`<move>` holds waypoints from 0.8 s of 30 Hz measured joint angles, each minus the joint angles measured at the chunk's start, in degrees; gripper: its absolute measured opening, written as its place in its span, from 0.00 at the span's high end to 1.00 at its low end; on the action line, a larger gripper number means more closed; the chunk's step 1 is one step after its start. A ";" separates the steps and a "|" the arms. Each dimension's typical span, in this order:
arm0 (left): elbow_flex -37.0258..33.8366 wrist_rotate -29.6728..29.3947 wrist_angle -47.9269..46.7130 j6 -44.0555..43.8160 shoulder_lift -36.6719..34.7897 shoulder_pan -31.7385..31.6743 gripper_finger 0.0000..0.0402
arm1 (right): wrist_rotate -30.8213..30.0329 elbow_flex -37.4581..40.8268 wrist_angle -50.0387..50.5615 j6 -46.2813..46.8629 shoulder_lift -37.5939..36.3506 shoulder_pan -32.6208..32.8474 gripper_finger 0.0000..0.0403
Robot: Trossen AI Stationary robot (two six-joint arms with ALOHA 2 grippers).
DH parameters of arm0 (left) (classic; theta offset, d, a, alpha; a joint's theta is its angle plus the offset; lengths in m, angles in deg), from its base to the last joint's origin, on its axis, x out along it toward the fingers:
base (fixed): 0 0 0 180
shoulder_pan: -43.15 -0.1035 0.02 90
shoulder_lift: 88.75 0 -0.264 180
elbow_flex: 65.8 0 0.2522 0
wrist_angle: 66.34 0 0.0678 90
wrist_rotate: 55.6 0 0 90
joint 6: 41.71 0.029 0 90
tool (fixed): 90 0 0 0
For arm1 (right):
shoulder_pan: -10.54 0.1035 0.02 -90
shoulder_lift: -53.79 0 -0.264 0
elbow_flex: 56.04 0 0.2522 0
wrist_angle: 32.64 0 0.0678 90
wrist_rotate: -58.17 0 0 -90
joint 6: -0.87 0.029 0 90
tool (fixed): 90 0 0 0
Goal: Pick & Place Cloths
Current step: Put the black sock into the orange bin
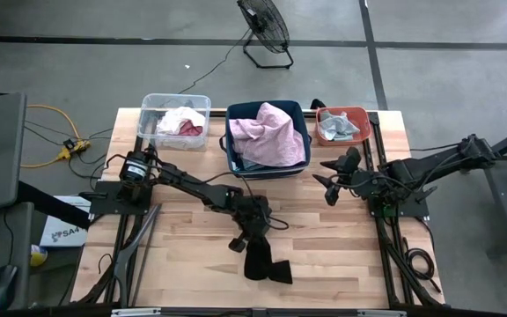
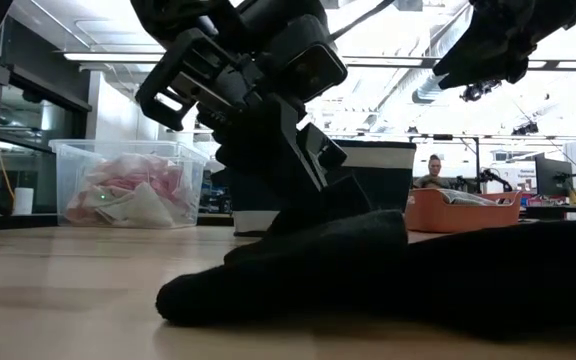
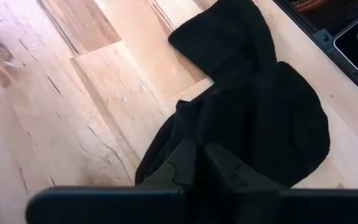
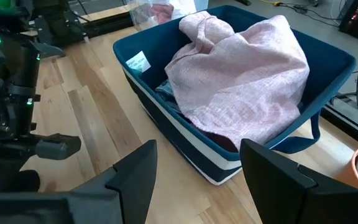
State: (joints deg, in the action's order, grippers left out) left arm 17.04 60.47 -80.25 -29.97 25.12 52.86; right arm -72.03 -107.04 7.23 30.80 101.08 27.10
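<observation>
While three bins (image 1: 175,106) wait, left tool (image 1: 252,239) pinches one black cloth (image 1: 265,264); right tool (image 1: 330,176) gapes empty.

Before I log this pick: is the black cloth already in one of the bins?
No, the black cloth lies on the bare table at its front edge, under the left gripper, well away from the bins.

Bright overhead light, soft shadows, blurred foreground
</observation>
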 joint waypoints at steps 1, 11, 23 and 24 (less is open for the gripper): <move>0.00 -0.02 -0.02 0.01 0.00 0.00 0.98 | 0.02 0.00 0.00 0.01 0.06 0.00 0.45; 8.57 -7.71 -12.47 4.13 -2.71 0.00 0.99 | 1.68 0.00 -2.66 -0.12 0.08 1.66 0.45; 35.40 -32.51 -41.33 16.55 -2.82 0.02 1.00 | -5.87 0.00 -13.67 -7.70 3.76 12.96 0.45; 37.47 -34.29 -42.59 17.24 -2.82 0.02 1.00 | -6.62 0.00 -14.71 -7.77 4.62 13.61 0.45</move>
State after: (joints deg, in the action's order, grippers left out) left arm 54.51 26.17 -122.84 -12.73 22.30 52.88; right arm -78.65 -107.04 -7.48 23.04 105.71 40.71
